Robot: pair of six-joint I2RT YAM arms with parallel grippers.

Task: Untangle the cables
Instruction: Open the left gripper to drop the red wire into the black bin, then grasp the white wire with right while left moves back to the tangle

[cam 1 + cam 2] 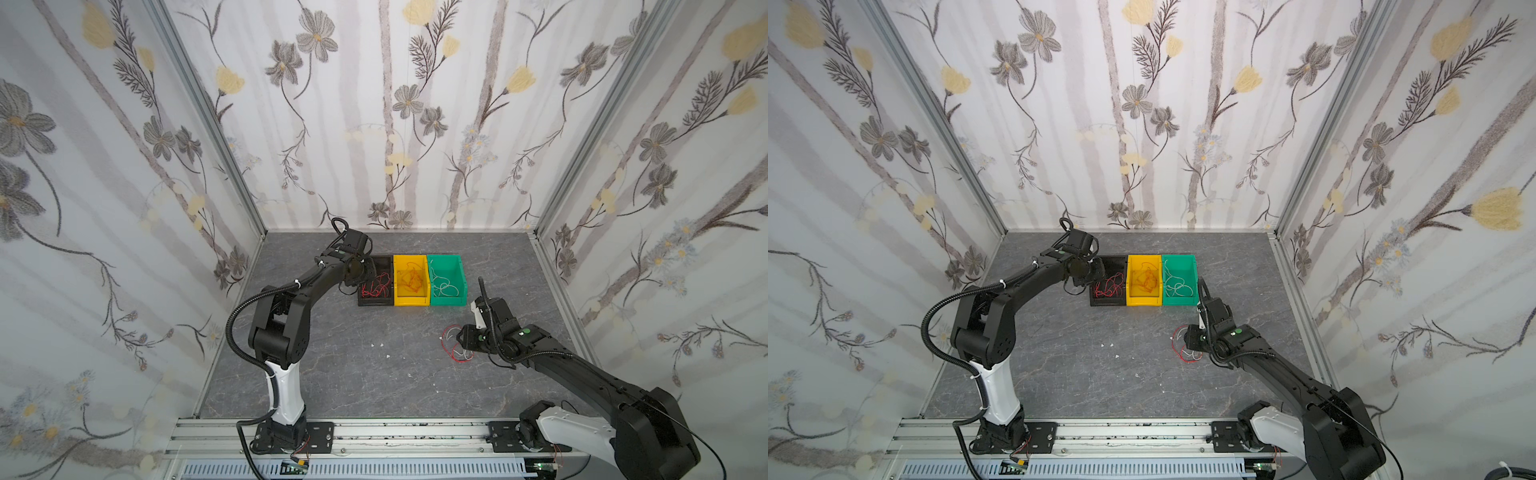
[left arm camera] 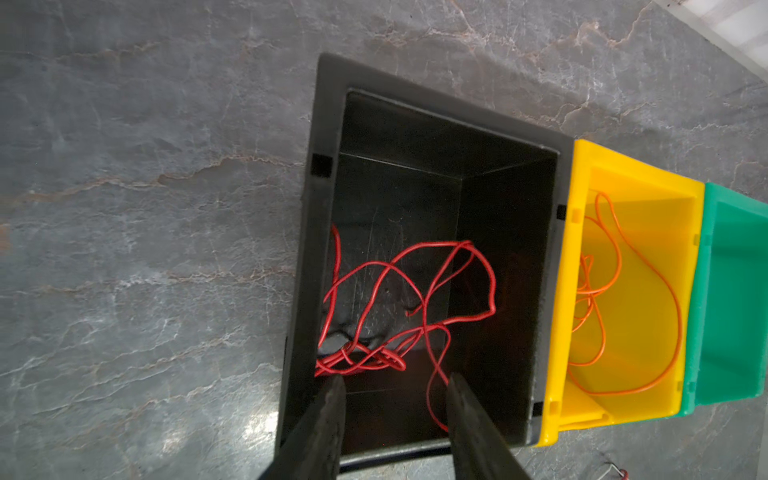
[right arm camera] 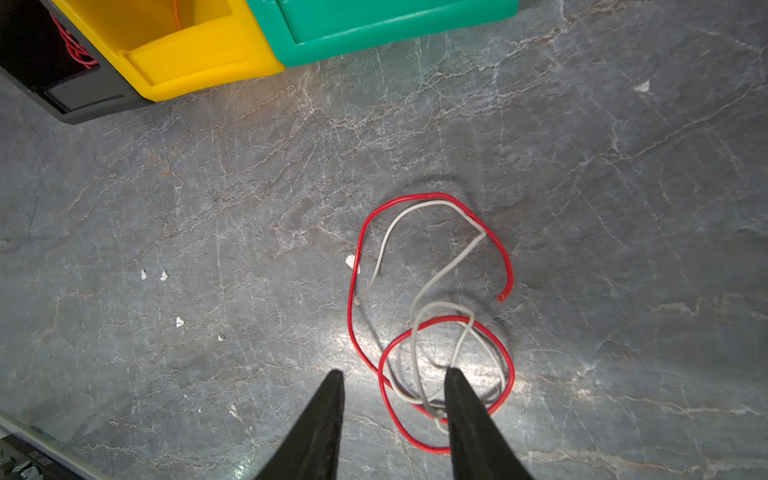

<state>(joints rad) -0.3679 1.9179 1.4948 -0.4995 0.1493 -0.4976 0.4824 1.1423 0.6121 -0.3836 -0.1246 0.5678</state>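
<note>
Cables (image 3: 432, 194), one red and one white, lie looped on the surface (image 3: 166, 208) at six o'clock from the green bin (image 1: 446, 300). They are probably light and limp, best pinched at a free end. Right hand (image 3: 394, 371) above them and left hand (image 2: 395, 376) both stand part open, empty.

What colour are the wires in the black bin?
The wires are red; left wrist view shows it best.

Walls (image 1: 395, 124): pale wallpaper, grey and yellow flowers, three sides
Floor (image 1: 353, 386): grey marbled slab, pale veins
Corner posts (image 1: 210, 124): aluminium
Front rail (image 1: 415, 432): aluminium, slotted
</note>
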